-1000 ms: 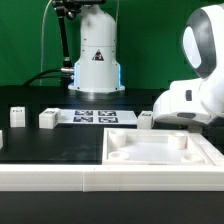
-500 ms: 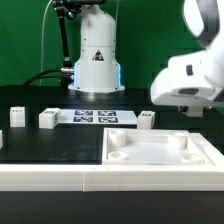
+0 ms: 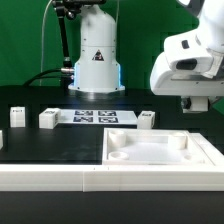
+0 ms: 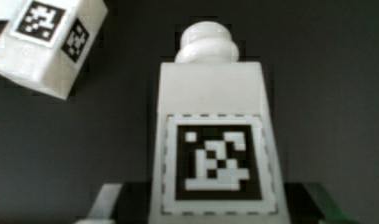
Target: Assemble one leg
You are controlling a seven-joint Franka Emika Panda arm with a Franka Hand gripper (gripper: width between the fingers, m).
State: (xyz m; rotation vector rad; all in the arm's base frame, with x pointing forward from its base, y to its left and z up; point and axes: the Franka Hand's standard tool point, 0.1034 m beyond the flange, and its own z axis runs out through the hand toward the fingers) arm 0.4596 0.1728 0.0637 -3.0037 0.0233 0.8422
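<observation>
In the wrist view a white leg (image 4: 212, 130) with a square black-and-white tag and a round peg at its far end sits between my two fingers (image 4: 118, 203). My gripper (image 4: 216, 205) is shut on it. In the exterior view the gripper (image 3: 197, 103) hangs above the table at the right, and the held leg is not clear there. A second tagged leg (image 4: 44, 45) lies beside it on the black table and also shows in the exterior view (image 3: 146, 119).
The large flat white panel (image 3: 205, 150) with recessed corners lies in front at the right. The marker board (image 3: 95, 117) lies mid-table. Two more white legs (image 3: 47, 119) (image 3: 17, 116) lie at the left. The robot base (image 3: 95, 60) is behind.
The arm has risen from low beside the panel to well above the table, moving up and slightly to the exterior view's right.
</observation>
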